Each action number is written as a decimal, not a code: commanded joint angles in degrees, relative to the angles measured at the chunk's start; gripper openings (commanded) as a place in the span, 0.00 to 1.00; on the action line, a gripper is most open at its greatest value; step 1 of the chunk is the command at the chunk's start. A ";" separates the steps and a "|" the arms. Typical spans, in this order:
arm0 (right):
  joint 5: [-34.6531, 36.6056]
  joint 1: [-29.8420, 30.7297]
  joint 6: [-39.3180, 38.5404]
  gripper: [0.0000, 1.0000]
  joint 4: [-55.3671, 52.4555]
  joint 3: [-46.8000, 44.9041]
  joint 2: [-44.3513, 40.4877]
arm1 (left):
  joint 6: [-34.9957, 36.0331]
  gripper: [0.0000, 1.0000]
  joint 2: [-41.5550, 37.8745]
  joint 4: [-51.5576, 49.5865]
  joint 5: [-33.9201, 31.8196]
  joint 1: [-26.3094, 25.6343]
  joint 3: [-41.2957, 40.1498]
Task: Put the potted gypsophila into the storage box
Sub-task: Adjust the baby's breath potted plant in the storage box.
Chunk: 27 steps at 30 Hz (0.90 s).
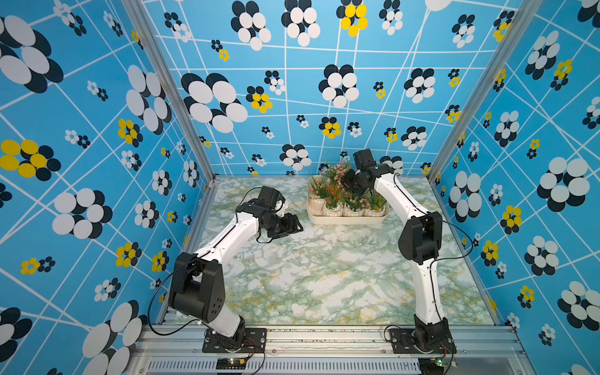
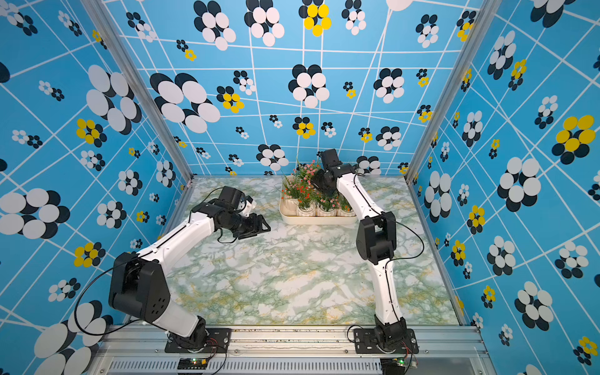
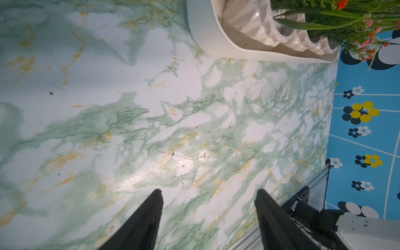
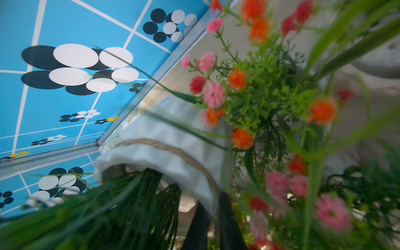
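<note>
Both top views look steeply down from high at 6 o'clock, sharing the whole counter (image 1: 324,285). The left wrist camera skims low over it toward 3 o'clock, catching the storage box (image 3: 207,43); the right wrist camera sits buried among the potted gypsophila (image 4: 259,91).

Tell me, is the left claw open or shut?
Open. The left gripper shows two black fingers apart, bare table between.

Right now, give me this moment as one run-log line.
left tool: open, empty, above table | right tool: shut on pot rim, above box | other pots: standing in box
</note>
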 commanded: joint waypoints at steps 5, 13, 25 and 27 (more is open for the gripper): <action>0.55 0.81 -2.05 0.00 -3.94 1.73 2.38 | 0.47 0.71 0.67 0.11 0.38 0.05 0.21; 2.91 0.81 -4.74 0.00 -4.05 -4.42 -4.65 | 0.29 0.71 1.22 0.27 0.92 0.09 0.80; 6.09 -0.85 -9.72 0.00 -13.87 3.14 -4.42 | 0.05 0.71 -1.41 0.54 0.93 0.01 -1.24; 5.86 -0.86 -10.62 0.00 -16.76 7.64 -1.92 | 0.08 0.71 -1.44 0.38 0.89 -0.02 -1.19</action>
